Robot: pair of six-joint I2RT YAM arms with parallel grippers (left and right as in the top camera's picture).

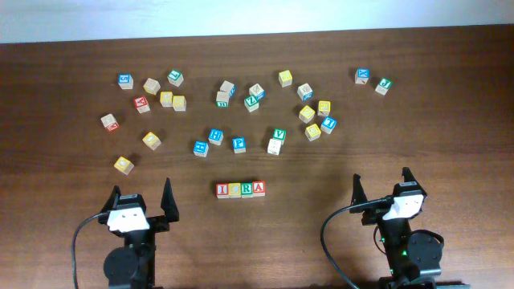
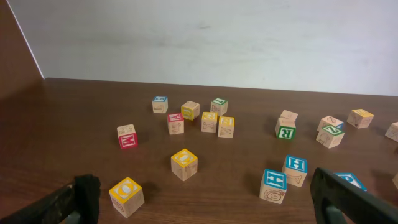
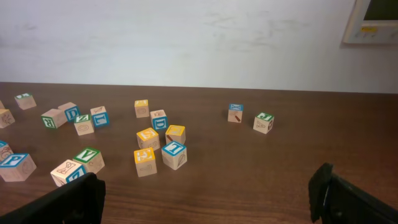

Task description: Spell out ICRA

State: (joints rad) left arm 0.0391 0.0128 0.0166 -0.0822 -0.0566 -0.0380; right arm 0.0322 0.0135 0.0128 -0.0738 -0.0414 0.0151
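Cubes reading ICRA [image 1: 241, 189] stand touching in a row just below the P cube [image 1: 238, 144]. Below-left of the P cube the left gripper [image 1: 141, 193], and below-right the right gripper [image 1: 381, 178], gape empty. Spelling looks complete; next move likely calls only for keeping clear.

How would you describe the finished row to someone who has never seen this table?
On the table, look near the front edge, between the left arm and right arm. The row is four touching cubes in a straight line; all other cubes lie scattered farther back.
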